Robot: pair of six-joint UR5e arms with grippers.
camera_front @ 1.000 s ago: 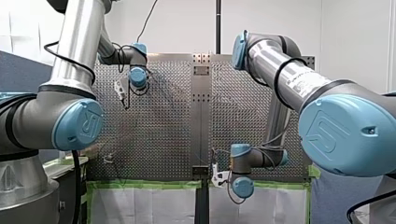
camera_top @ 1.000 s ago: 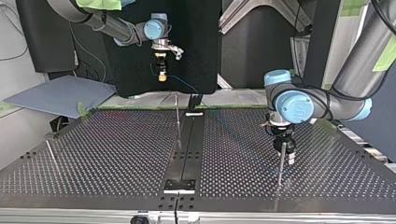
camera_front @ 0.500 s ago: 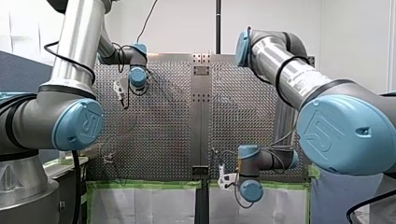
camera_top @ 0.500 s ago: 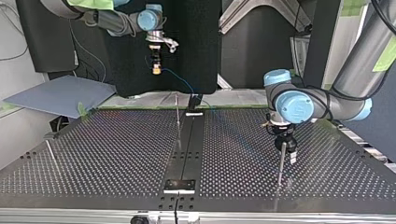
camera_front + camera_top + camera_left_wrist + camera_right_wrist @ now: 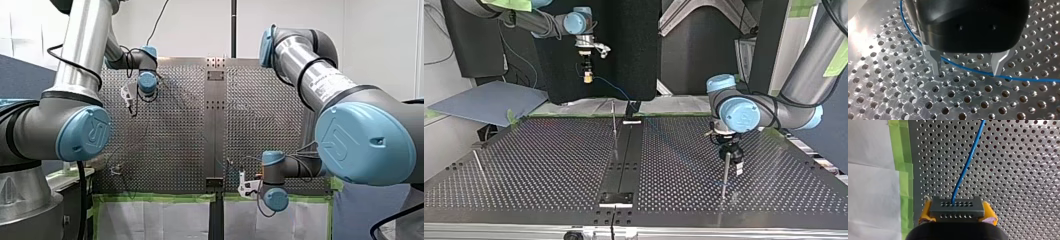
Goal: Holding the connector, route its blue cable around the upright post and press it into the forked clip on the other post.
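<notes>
Two arms at the perforated table (image 5: 549, 165), each doing its own thing. My right gripper (image 5: 958, 213) has its yellow pads (image 5: 926, 212) clamped on either side of a dark grey connector (image 5: 957, 207). The blue cable (image 5: 968, 162) comes out of the connector's face and runs ahead over the holes. Green tape (image 5: 901, 170) edges the table beside it. In the top view that gripper hangs high above the table's far edge, at the view's left. From there the cable slopes down toward the middle of that edge, near a thin upright post (image 5: 614, 127).

My left gripper (image 5: 966, 67) has its metal fingers (image 5: 934, 61) spread apart with nothing gripped. The cable crosses just under both fingertips, and I can't tell if it touches them. In the top view this gripper sits right at the top of a second thin post (image 5: 725, 177) at the view's right. One more rod (image 5: 478, 165) leans at the table's far left.
</notes>
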